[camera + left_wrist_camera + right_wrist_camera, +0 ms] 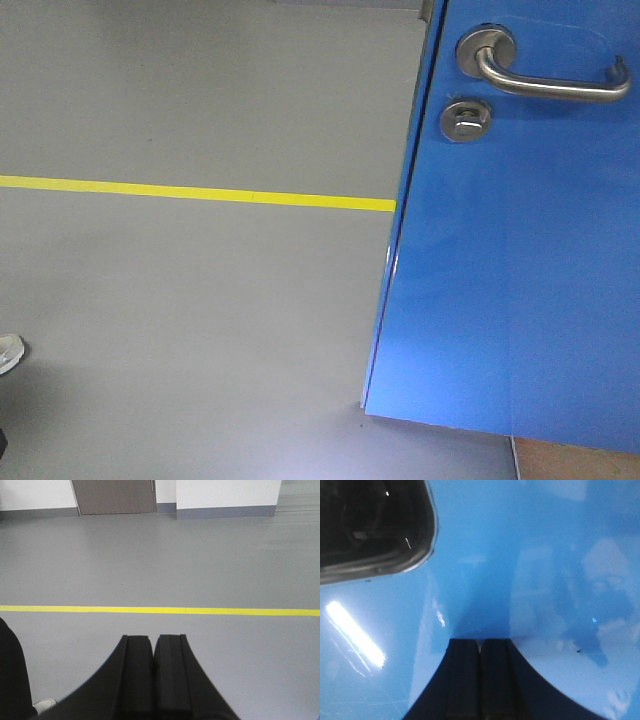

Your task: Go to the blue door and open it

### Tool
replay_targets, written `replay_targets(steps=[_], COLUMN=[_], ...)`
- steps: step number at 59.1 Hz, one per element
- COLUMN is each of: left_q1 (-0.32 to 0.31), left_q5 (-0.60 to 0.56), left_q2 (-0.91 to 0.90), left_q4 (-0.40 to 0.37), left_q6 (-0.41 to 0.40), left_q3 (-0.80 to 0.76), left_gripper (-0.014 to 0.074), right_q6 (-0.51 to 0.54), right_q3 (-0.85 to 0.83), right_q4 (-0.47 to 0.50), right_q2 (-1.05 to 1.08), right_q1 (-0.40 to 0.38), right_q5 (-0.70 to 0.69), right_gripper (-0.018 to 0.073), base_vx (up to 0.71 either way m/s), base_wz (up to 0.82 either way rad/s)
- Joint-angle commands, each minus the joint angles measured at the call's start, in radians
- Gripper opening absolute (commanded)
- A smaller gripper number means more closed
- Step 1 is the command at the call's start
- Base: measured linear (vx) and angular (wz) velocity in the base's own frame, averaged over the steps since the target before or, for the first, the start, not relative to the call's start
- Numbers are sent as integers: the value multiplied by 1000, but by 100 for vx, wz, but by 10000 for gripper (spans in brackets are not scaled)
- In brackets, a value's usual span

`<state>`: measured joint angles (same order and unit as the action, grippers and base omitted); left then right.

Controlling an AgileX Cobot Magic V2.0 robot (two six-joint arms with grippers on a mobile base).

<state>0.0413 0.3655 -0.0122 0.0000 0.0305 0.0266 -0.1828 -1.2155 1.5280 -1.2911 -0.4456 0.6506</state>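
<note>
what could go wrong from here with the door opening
1. The right gripper is shut, its tips right at the glossy face of the blue door, away from the lever handle. Pushing there, the tips may skid or scuff the panel.
2. The left gripper is shut and faces open floor with the yellow line, so it cannot help.
3. A shoe at the front view's left edge suggests someone is standing nearby.

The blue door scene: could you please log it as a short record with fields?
door: blue door, glossy, filling the right of the front view
handle: silver lever handle, untouched
lock: round lock below the handle
floor: grey, with a yellow line
left claw: shut, empty, facing open floor
right claw: shut, empty, tips close to the door panel; contact unclear
</note>
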Motion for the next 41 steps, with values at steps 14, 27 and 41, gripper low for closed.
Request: replay_targets(steps=[14,27,41], left_q1=[1,1,1], left_q5=[-78,-78,-78], left_q2=[-14,-14,-14], left_q4=[0,0,0], left_q6=[-3,-3,-3], left_q3=[4,4,4], left_gripper=[70,70,70], right_q6=[9,9,13], right_q3=[-29,-29,-29], right_q4=[45,42,19], right_q2=[23,55,151], right_q1=[-3,-3,-3], right_q5=[-11,-11,-168], right_gripper=[6,6,6], base_vx=[8,4,0], base_wz=[-5,-3,0])
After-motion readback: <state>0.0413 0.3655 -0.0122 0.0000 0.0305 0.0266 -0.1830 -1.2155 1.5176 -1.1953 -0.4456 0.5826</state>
